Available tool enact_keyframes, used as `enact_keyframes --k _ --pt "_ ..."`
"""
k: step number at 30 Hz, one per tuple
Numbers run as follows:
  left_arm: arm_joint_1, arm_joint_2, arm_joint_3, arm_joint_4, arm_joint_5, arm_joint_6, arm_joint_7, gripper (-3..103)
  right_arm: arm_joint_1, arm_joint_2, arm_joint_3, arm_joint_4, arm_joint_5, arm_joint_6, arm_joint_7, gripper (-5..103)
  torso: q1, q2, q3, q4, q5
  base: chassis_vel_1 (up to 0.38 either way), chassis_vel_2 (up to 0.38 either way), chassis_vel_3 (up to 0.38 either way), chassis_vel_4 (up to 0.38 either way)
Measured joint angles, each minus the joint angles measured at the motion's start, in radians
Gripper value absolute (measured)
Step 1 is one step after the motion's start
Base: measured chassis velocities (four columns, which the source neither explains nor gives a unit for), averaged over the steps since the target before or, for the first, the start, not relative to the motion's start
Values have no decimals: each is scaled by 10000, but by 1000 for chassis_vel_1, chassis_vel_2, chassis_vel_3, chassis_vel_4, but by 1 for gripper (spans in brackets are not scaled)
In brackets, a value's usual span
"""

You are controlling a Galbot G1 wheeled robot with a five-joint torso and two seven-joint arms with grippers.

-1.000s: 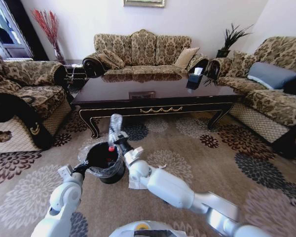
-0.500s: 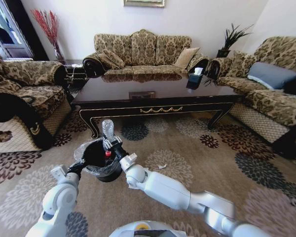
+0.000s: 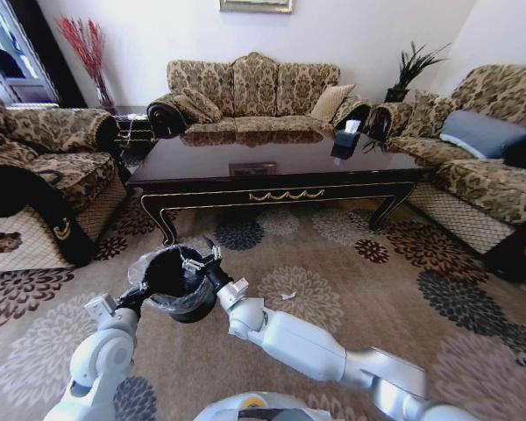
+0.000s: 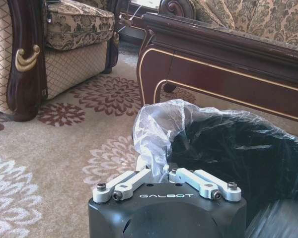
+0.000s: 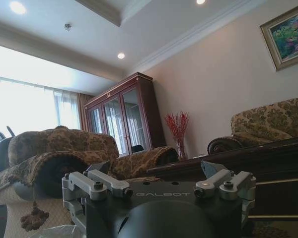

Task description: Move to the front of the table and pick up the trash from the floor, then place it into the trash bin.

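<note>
Nearest you, your left gripper [image 4: 166, 173] is pinched closed on the clear liner at the rim of the trash bin [image 3: 177, 279], which stands on the floor [image 3: 351, 281]. Your right gripper [image 3: 199, 260] hangs over the bin's mouth with its fingers spread and nothing in them. A white scrap [image 3: 287, 296] lies just right. Beyond stands the coffee table [image 3: 272, 167].

Two arms of glossy silver-white rounded segments are seen in the head view, joined by bulbous joints. Each wrist is ended by a black housing marked "GALBOT" in pale letters. On the left gripper [image 4: 168, 174], light silver metal linkage bars are fastened with dark round screws. The same silver bars and screws are carried by the right gripper [image 5: 159, 191], above a rounded black body.
</note>
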State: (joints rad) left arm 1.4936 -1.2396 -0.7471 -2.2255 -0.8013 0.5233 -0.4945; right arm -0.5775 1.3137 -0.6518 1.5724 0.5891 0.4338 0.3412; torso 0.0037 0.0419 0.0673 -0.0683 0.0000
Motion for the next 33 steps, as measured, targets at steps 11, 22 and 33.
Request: enact_keyframes --k 11,22,33 --pt "251 19 -667 -147 -116 -58 -255 3 -494 -238 2734 77 1188 -1658 1736 100 1 0 0 1 2 0 0 0 0" --pt "-434 143 -1231 -468 -1351 244 -687 3 -2540 -1751 4443 449 3461 -5230 5132 100 0 0 0 -7 3 0 0 0 0" --pt "-579 -112 -1079 -1198 -1413 324 -704 3 -3077 -2746 3749 861 5587 -8210 6414 100 0 0 0 0 2 0 0 0 0"
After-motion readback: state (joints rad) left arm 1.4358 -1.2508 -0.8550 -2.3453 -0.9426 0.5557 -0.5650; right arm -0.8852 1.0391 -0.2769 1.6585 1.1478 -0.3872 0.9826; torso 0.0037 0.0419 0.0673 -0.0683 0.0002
